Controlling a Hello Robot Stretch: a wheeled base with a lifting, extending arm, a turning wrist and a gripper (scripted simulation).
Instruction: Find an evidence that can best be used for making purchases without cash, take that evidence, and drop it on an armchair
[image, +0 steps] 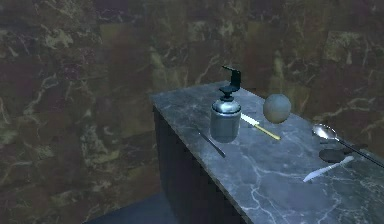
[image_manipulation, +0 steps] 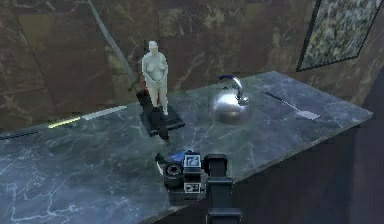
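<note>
the dark arm (image_manipulation: 218, 195) rises from the bottom edge of the arm side view. at its far end the pincer (image_manipulation: 166, 168) sits low over the grey marble worktop (image_manipulation: 80, 170). a small blue thing (image_manipulation: 186, 157) lies on the worktop right at the pincer. it is too small to name for sure, though it is the one thing here that could be the task's cashless-payment item. i cannot tell whether the pincer holds anything, nor whether it touches the blue thing.

containers: a shiny metal kettle (image_manipulation: 230, 103) stands farther out on the worktop, toward the view's right, its inside hidden. in the forward view a metal pump bottle (image: 227, 112) with a black top stands upright near the worktop's far left corner, its contents also hidden.

around them: a pale statue (image_manipulation: 154, 72) stands on a dark base (image_manipulation: 160, 120) just beyond the pincer, left of the kettle. a flat spatula (image_manipulation: 292, 105) lies to the kettle's right, and a framed picture (image_manipulation: 345, 30) hangs on the wall above. a thin yellowish strip (image_manipulation: 65, 123) lies at the far left.

in the forward view a grey ball (image: 278, 107) sits right of the bottle, with a yellow-handled knife (image: 260, 126) between them. a thin dark utensil (image: 213, 143) lies at the near edge, a spoon (image: 330, 133) to the right, and a white utensil (image: 328, 170) nearer the camera.
</note>
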